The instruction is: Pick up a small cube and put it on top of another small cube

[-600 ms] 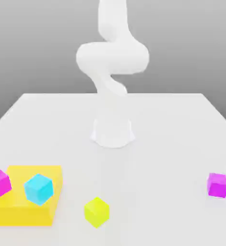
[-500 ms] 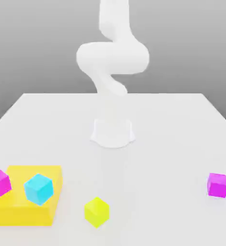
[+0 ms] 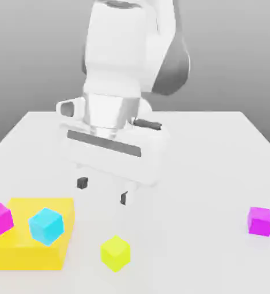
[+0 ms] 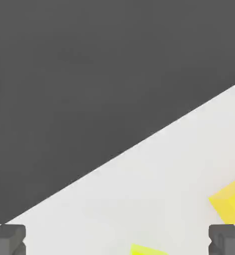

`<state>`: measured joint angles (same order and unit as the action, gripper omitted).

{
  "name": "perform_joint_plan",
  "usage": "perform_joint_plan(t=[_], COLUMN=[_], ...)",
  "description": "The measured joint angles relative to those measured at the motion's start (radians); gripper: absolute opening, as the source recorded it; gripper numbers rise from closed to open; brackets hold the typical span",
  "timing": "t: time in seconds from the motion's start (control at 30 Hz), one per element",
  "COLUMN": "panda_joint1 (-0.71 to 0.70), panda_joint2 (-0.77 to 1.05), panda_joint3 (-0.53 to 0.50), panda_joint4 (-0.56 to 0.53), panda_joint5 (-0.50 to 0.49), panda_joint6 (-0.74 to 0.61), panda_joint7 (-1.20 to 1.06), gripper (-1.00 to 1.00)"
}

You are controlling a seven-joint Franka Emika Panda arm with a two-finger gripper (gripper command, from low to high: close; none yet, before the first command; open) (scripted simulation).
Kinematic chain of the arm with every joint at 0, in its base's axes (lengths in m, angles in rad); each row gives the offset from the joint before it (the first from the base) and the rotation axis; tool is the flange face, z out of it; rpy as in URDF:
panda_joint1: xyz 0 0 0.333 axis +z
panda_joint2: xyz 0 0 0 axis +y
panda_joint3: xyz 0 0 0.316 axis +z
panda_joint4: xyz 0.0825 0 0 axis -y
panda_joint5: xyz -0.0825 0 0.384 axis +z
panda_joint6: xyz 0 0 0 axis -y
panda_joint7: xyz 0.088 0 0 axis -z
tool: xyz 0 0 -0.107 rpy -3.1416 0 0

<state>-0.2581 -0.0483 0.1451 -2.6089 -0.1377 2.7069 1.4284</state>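
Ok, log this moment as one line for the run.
tool open, empty, above table | lime-yellow cube on table, ungrasped | cyan cube on yellow slab | stack not done

Table (image 3: 217, 143): a plain white top, matte and smooth, spreading wide from near to far; its far edge runs straight across.
Corners: the far left and far right corners both show, and the side edges splay outward toward the near side.
Backdrop (image 3: 34, 51): a bare grey wall behind the table, paler high up and darker down toward the table's far edge.
Light: soft and even, with only faint pale shadows on the white top.
Hand view: the same white surface (image 4: 154, 189) meets a dark grey background (image 4: 89, 74) along one slanting line.
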Motion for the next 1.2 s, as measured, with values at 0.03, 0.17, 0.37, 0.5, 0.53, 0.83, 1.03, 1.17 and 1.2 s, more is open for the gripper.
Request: perform_joint_plan(t=[0.03, 0.17, 0.37, 0.5, 0.53, 0.83, 1.03, 1.17, 1.2], panda_joint1=[-0.003, -0.006, 0.057, 0.056, 0.056, 0.009, -0.057, -0.139, -0.162], panda_joint2=[0.035, 0.172, 0.383, 0.383, 0.383, 0.2, 0.251, 0.222, 0.21], panda_joint3=[-0.001, 0.001, -0.075, -0.075, -0.075, -0.019, -0.051, -0.131, -0.155], panda_joint4=[-0.015, -0.067, -0.037, -0.037, -0.037, -0.047, 0.156, 0.262, 0.286], panda_joint5=[0.007, 0.061, 0.006, 0.005, 0.005, 0.087, 0.13, 0.182, 0.195], panda_joint6=[0.02, 0.107, 0.273, 0.274, 0.275, 0.091, -0.12, -0.261, -0.297], panda_joint7=[0.021, 0.073, 0.13, 0.131, 0.132, 0.057, -0.02, 0.032, 0.052], gripper=[0.0, 0.0, -1.0, -1.0, -1.0, -1.0, -1.0, -1.0, -1.0])
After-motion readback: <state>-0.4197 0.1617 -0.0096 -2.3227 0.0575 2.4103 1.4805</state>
